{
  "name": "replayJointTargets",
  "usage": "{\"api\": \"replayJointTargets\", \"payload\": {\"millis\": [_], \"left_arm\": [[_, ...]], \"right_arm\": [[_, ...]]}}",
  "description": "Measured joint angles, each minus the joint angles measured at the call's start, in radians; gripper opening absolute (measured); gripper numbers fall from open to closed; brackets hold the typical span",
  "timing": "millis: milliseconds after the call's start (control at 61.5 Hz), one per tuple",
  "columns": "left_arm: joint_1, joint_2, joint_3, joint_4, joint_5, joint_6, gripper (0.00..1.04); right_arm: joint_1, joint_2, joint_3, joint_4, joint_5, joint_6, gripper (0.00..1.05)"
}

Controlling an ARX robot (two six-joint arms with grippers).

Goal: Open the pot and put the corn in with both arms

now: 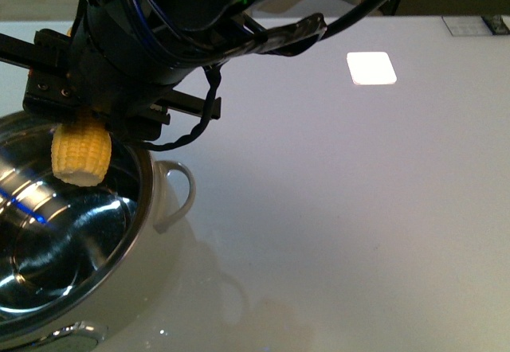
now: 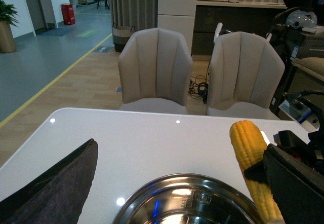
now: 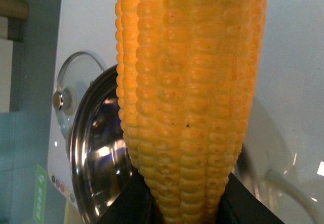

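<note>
The pot (image 1: 146, 178) stands open at the lower left, its steel inside bare. My right gripper (image 1: 80, 117) is shut on the corn (image 1: 81, 154) and holds it upright over the pot's far rim, the cut end pointing down. In the right wrist view the corn (image 3: 187, 92) fills the frame between my black fingers (image 3: 126, 203), with the pot (image 3: 76, 148) below. The glass lid (image 3: 76, 77) lies on the table beside the pot. My left gripper (image 2: 180, 150) is open and empty, well above the pot.
The pot's cream loop handle (image 1: 177, 194) sticks out toward the white table (image 1: 358, 209). Two beige chairs (image 2: 157, 67) stand past the table's far edge. A bright light patch (image 1: 371, 68) reflects on the tabletop.
</note>
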Motion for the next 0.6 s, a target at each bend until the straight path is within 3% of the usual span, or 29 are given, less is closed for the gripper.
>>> {"api": "replayJointTargets", "payload": {"millis": [374, 601], "left_arm": [[0.000, 0.000, 0.000, 0.000, 0.000, 0.000, 0.98], [0.000, 0.000, 0.000, 0.000, 0.000, 0.000, 0.98]], "right_arm": [[0.016, 0.016, -0.049, 0.006, -0.032, -0.002, 0.16], [0.016, 0.021, -0.049, 0.007, -0.065, 0.003, 0.47]]}}
